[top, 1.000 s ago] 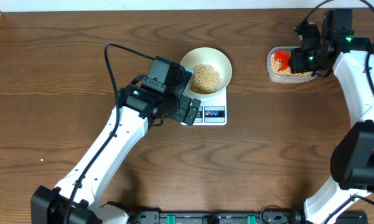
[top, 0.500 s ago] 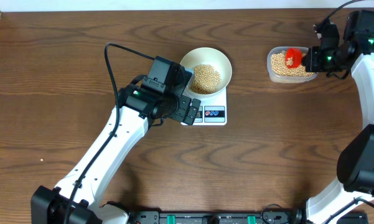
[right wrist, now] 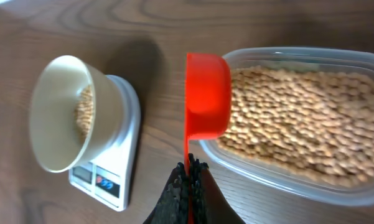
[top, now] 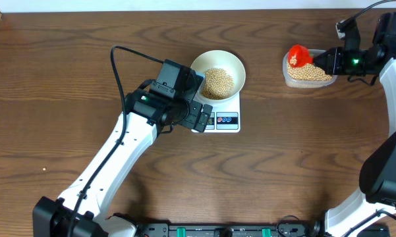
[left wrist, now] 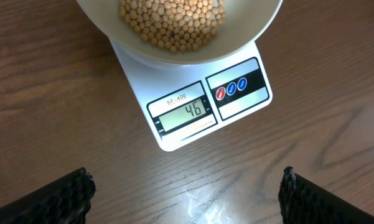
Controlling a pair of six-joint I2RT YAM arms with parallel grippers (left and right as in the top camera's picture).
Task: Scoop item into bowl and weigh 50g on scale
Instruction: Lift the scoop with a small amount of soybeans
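Right now our right gripper (top: 327, 60) is closed tight on the thin end of the scoop (top: 298, 54). Its round end sticks out to our left, over the far-left corner of the tub (top: 319, 80). The overhead view shows that the scoop carries some beans (top: 219, 82). The wrist view shows only its red outside, turned on edge.

From that claw the bowl (top: 196, 68) lies straight to our left, well apart, with bare table (top: 263, 99) between. The scoop's long axis already runs along that same line, round end leading. We judge the coming move to be a plain sideways carry with no turn of the wrist.

The bowl sits on the scale (top: 227, 121) with a heap of beans in it. The display (left wrist: 185, 114) reads 46, so we judge only a small top-up is wanted.

Our left gripper (left wrist: 187, 208) hangs just in front of the scale, fingers spread wide and empty. It is the nearer arm, but it has no scoop.
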